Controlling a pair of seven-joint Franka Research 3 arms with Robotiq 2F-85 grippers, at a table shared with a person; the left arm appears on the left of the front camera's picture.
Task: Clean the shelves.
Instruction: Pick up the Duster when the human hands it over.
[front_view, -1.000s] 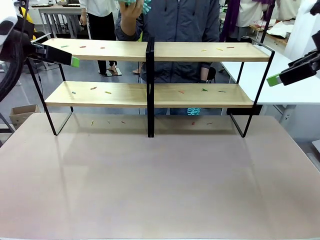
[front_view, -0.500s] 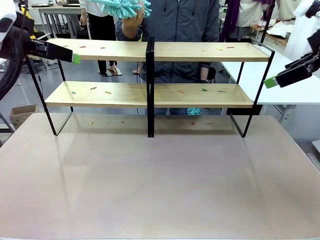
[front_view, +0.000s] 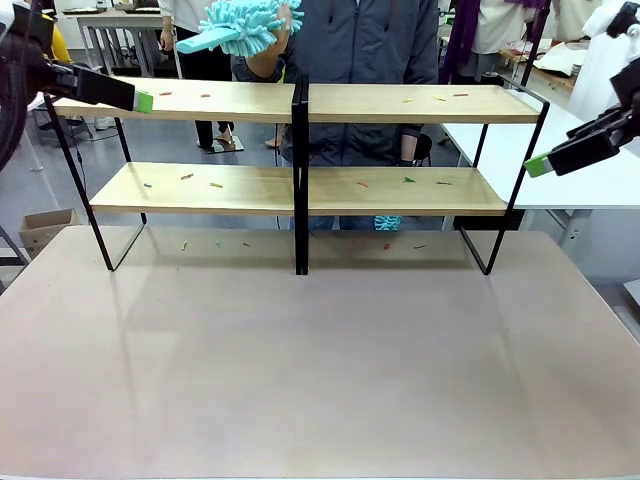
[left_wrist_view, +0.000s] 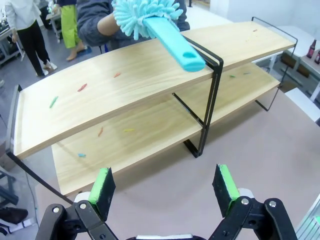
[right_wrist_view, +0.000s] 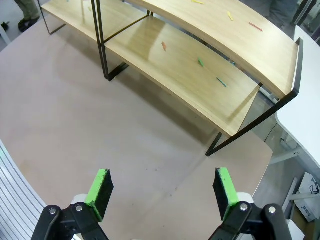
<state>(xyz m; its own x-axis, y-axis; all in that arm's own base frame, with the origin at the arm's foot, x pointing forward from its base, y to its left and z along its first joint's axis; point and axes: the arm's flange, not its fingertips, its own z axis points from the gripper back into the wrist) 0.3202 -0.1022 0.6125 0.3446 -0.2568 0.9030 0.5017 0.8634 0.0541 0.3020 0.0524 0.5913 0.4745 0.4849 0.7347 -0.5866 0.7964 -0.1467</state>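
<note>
The shelves stand at the far side of the table, four light wooden boards on two black frames side by side, with small coloured scraps strewn on all of them. Behind them a person's hand holds up a teal fluffy duster, its handle pointing left. My left gripper hovers open at the top board's left end. In the left wrist view the left gripper is empty, with the shelves and the duster ahead. My right gripper is open off the right end, above the table in its own view.
The beige table spreads bare in front of the shelves. A white table stands at the right behind the rack, and a cardboard box sits on the floor at the left. Other people stand farther back.
The person's hand has swung the duster down into view, handle pointing left. My left gripper has risen to the level of the top board. The right gripper has barely moved.
</note>
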